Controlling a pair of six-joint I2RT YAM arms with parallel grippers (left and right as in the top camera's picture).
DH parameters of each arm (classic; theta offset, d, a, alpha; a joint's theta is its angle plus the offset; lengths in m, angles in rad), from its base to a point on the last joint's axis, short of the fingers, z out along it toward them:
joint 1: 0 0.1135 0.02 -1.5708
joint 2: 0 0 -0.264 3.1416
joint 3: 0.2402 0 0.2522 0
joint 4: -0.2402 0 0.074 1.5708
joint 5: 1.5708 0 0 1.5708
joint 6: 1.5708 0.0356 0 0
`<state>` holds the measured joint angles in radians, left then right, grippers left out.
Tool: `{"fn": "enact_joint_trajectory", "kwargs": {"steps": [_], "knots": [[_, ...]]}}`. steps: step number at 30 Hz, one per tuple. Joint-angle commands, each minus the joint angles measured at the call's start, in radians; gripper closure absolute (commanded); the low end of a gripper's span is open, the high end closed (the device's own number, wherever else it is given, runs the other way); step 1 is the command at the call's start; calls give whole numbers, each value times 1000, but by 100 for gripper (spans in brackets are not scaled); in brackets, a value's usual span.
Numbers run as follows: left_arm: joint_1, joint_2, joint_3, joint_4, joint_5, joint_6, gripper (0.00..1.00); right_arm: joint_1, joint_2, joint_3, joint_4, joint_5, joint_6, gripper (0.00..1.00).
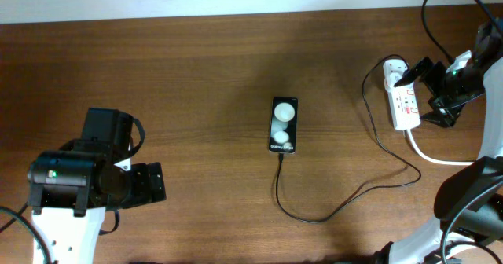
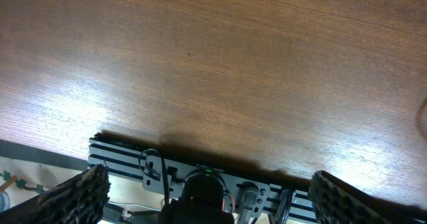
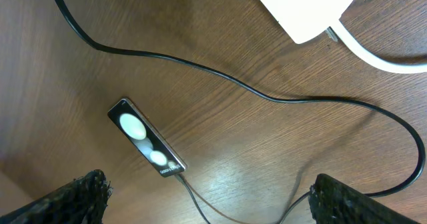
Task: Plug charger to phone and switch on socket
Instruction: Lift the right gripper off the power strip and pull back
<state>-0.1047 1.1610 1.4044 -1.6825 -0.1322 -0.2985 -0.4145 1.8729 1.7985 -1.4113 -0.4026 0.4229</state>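
Note:
The black phone (image 1: 284,125) lies face up mid-table, with two white spots on its glass. It also shows in the right wrist view (image 3: 145,139). The thin black charger cable (image 1: 314,218) meets the phone's near end, loops right and runs up to a white adapter (image 1: 392,64) at the far end of the white socket strip (image 1: 402,99). The strip's near end (image 3: 310,7) and the cable (image 3: 280,99) show in the right wrist view. My right gripper (image 1: 430,91) is open and empty beside the strip's right side (image 3: 207,207). My left gripper (image 1: 149,182) is open and empty at the left (image 2: 213,201).
The strip's thick white cord (image 1: 431,155) curves off to the right, also seen in the right wrist view (image 3: 383,59). Bare brown wood (image 2: 220,64) lies in front of the left gripper. The white arm bases stand at the table's near corners.

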Motion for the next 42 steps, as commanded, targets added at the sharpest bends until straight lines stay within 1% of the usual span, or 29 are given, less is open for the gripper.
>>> {"fn": "enact_joint_trajectory", "kwargs": {"steps": [1, 9, 25, 27, 28, 32, 35, 38, 40, 42], "knots": [[5, -9, -2, 2, -11, 0, 1, 4, -26, -1, -2, -5, 0, 1], [5, -9, -2, 2, -11, 0, 1, 4, -43, -2, -2, -5, 0, 1], [5, -9, -2, 2, -11, 0, 1, 4, -554, -2, -2, -5, 0, 1], [5, -9, -2, 2, -11, 0, 1, 4, -640, -2, -2, -5, 0, 1], [5, -9, -2, 2, -11, 0, 1, 13, -678, -2, -3, -5, 0, 1], [5, -9, -2, 2, -11, 0, 1, 144, -837, -2, -3, -5, 0, 1], [5, -9, -2, 2, -11, 0, 1, 180, -959, -2, -3, -5, 0, 1], [5, -9, -2, 2, -11, 0, 1, 254, -1037, -2, -3, -4, 0, 1], [5, -9, -2, 2, -11, 0, 1, 292, -1080, -2, -4, 68, 0, 2], [5, -9, -2, 2, -11, 0, 1, 293, -1103, -2, -7, 103, 0, 1]]}}
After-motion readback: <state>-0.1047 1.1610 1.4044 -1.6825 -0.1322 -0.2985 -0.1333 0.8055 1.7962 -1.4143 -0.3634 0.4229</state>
